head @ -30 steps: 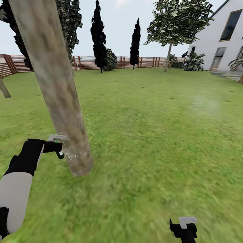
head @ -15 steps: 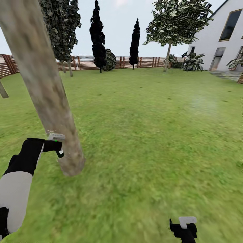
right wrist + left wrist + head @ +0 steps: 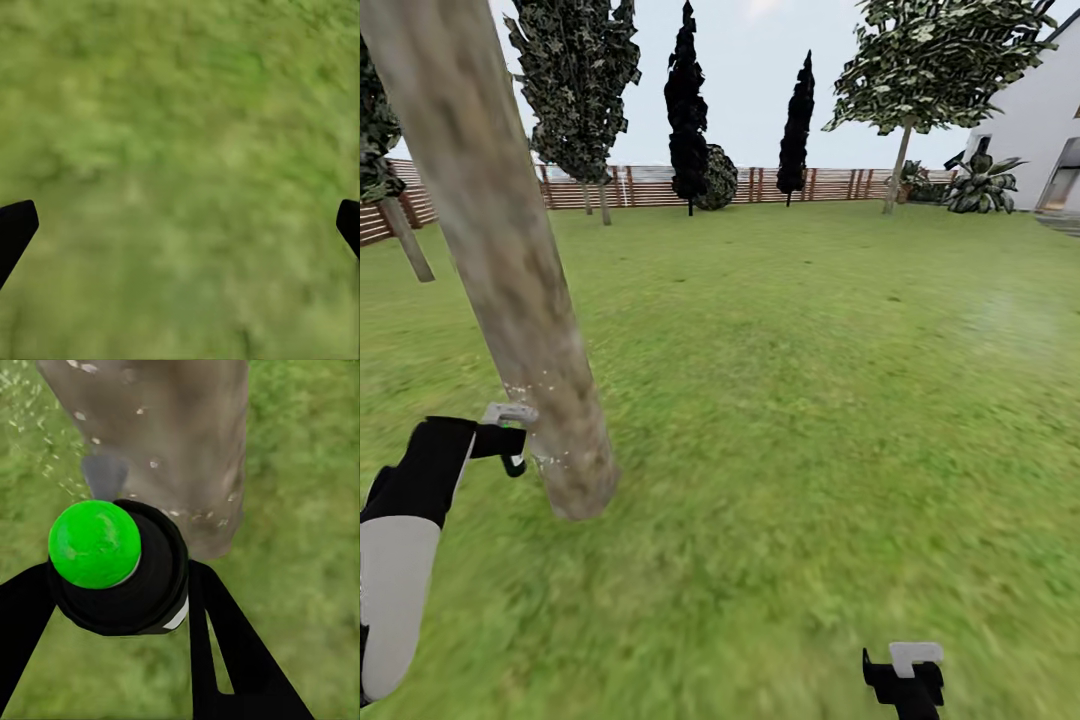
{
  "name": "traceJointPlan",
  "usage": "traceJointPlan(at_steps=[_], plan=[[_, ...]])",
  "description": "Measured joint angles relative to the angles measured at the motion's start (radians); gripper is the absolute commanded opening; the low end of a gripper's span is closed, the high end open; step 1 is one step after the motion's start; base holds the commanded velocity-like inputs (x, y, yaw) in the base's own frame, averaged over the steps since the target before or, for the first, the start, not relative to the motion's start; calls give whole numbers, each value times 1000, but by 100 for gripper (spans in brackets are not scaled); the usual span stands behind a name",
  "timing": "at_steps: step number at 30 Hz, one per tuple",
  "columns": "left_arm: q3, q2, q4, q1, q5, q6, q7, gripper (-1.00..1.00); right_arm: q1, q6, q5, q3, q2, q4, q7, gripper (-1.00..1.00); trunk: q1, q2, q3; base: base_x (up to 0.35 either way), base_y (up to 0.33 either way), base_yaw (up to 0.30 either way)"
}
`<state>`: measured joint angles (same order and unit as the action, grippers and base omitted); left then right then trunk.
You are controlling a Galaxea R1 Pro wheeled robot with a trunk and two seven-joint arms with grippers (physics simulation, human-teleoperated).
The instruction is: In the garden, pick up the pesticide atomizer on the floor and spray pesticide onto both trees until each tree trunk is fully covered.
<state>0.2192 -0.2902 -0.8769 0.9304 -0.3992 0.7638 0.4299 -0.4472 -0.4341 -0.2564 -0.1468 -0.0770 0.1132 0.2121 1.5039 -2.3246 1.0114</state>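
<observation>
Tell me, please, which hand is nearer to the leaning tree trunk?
Left. The left hand holds the atomizer right beside the leaning tree trunk, near its base. The right hand hangs open over the grass, well off to the trunk's right.

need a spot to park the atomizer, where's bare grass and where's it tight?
Free: the wide lawn between the leaning trunk and the house side, back to the fence. Also the grass under the right gripper, jaws open, empty. Tight: the left gripper holds the atomizer close against the trunk base, spray specks on the bark.
</observation>
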Motion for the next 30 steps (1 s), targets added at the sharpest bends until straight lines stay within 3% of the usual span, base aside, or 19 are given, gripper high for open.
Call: traceJointPlan(at_steps=[6, 10, 12, 14, 16, 18, 22, 24, 27, 28, 30], plan=[[-1, 19, 14, -2, 5, -2, -11, -100, 0, 0, -1, 0, 0, 0, 0, 100, 0, 0, 0, 115, -228, 1], [6, 14, 11, -2, 0, -3, -10, -100, 0, 0, -1, 0, 0, 0, 0, 100, 1, 0, 0, -46, -235, 0], [10, 9, 17, -15, -3, -4, -13, -100, 0, 0, -1, 1, 0, 0, 0, 100, 1, 0, 0, -11, -36, 0], [16, 7, 19, -68, -5, -11, -53, -100, 0, 0, -1, 1, 0, 0, 0, 100, 1, 0, 0, -1, -5, 0], [17, 6, 20, -84, 0, -10, -75, -100, 0, 0, -1, 1, 0, 0, 0, 100, 1, 0, 0, 0, -1, 74], [17, 12, 69, -105, 7, -14, -85, -100, 0, 0, -1, 1, 0, 0, 0, 100, 1, 0, 0, 0, 0, 246], [22, 18, 83, -113, 24, -16, -87, -100, 0, 0, 0, 1, 0, 0, 0, 100, 0, 0, 0, 123, 32, 169], [22, 38, 75, -113, 38, -14, -89, -100, 0, 0, -1, 0, 0, 0, 0, 100, 0, 0, 0, 240, 79, 1], [21, 41, 74, -112, 28, -16, -90, -100, 0, 0, -1, 0, -1, 0, 0, 100, 0, 0, 0, 54, 16, 0], [26, 35, 74, -112, 25, -17, -89, -100, 0, 0, -2, 0, -1, 0, 0, 100, 0, 0, 0, 7, 2, 0], [81, 30, 66, -108, 24, -18, -88, -100, 0, 0, -2, 1, -1, 0, 0, 100, 0, 0, 0, 2, 1, 0]])
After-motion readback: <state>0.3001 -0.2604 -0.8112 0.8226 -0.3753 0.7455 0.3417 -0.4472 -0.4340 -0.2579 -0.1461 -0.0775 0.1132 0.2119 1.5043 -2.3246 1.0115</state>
